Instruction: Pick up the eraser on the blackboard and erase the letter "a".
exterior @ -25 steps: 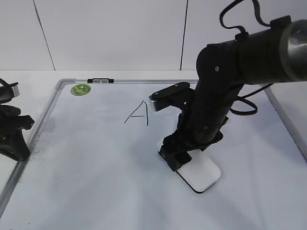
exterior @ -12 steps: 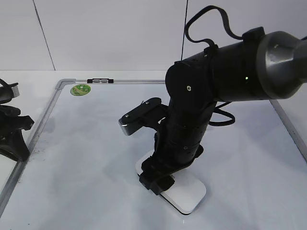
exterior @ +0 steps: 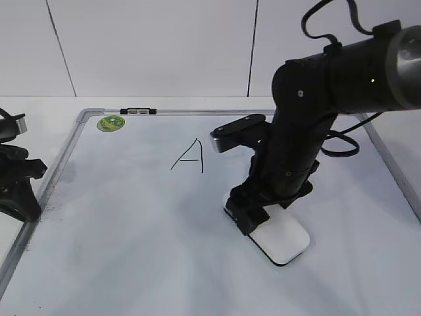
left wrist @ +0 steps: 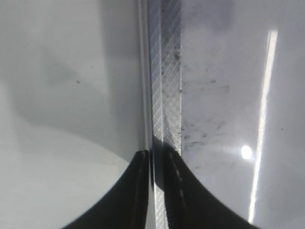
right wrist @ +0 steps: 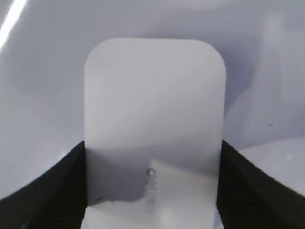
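Note:
The eraser (exterior: 287,241), a white block with a black underside, lies flat on the blackboard (exterior: 131,217) right of centre. My right gripper (exterior: 252,218) is shut on its far-left end. In the right wrist view the eraser (right wrist: 155,95) sits between both fingers of the gripper (right wrist: 152,152), its small grey mark showing, with the blackboard (right wrist: 267,71) beneath. No lowercase letter "a" shows in any view. My left gripper (exterior: 21,195) rests at the board's left frame; in the left wrist view its fingers (left wrist: 155,160) are nearly together over the frame strip (left wrist: 165,71).
An angular capital "A" (exterior: 189,156) is drawn left of the right arm. A round green sticker (exterior: 110,122) and a small black-and-silver clip (exterior: 138,110) sit at the board's far left corner. Grey smudges mark the board by the left frame (left wrist: 205,129).
Half a second ago my right arm and the eraser were swept left and nearer, hiding the capital "A". They are now back to the right, near where they were a second ago.

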